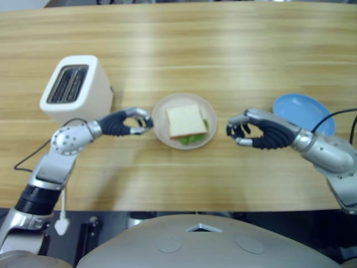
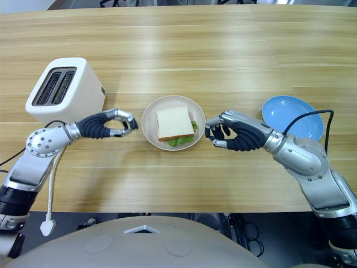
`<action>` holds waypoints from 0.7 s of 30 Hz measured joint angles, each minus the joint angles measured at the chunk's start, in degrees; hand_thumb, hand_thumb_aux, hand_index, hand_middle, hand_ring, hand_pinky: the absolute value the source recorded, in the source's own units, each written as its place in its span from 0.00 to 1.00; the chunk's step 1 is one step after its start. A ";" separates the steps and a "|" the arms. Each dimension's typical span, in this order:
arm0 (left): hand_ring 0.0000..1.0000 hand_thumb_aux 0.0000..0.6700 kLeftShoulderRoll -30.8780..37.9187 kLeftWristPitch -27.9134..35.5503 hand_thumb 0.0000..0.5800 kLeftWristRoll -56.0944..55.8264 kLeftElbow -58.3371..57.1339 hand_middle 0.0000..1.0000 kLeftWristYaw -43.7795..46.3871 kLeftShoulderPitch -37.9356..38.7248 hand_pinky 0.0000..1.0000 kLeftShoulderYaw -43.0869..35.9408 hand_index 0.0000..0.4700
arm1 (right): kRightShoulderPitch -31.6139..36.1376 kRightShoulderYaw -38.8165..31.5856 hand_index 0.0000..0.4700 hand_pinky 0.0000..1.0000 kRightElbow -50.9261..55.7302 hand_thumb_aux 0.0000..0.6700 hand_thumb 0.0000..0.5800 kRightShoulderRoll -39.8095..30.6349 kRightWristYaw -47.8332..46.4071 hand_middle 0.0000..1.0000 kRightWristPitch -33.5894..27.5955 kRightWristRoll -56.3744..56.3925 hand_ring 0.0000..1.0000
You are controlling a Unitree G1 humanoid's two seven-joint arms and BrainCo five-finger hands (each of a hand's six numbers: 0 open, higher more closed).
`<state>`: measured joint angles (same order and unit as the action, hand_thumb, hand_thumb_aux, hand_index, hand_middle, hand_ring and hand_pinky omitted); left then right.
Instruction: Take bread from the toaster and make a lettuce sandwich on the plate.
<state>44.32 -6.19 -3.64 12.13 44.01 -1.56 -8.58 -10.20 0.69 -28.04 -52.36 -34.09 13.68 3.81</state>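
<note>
A white toaster [image 2: 62, 89] stands at the table's left, its two slots dark. In the middle sits a cream plate [image 2: 150, 133] with a slice of bread [image 2: 174, 123] lying on green lettuce [image 2: 179, 141] that pokes out at the front and right. My left hand [image 2: 114, 124] is in the air just left of the plate, fingers curled and holding nothing. Just right of the plate, my right hand [image 2: 228, 133] has its fingers curled too, also with nothing in them.
A blue dish [image 2: 292, 116] lies at the right behind my right forearm, with a black cable [image 2: 312, 114] arching over it. The toaster's white cord and plug [image 2: 48, 226] hang off the front edge at the left.
</note>
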 measured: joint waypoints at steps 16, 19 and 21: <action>1.00 1.00 -5.43 6.65 1.00 16.50 -12.99 1.00 6.21 -6.88 1.00 -17.09 0.98 | 12.84 -30.30 0.98 1.00 21.05 1.00 1.00 13.49 -9.37 1.00 -9.06 -23.18 1.00; 1.00 1.00 -8.06 5.44 1.00 21.35 -19.75 1.00 2.11 -12.30 1.00 -18.35 0.98 | 16.95 -30.06 0.98 1.00 26.48 1.00 1.00 15.47 -6.26 1.00 -8.49 -26.35 1.00; 1.00 1.00 -9.26 4.36 1.00 23.05 -22.90 1.00 0.64 -13.78 1.00 -18.75 0.98 | 18.50 -30.01 0.98 1.00 29.32 1.00 1.00 16.22 -4.39 1.00 -7.55 -27.98 1.00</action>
<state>35.06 -1.83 19.41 -10.77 44.65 -15.34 -27.34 8.30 -29.32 1.28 -36.15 -38.48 6.14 -24.17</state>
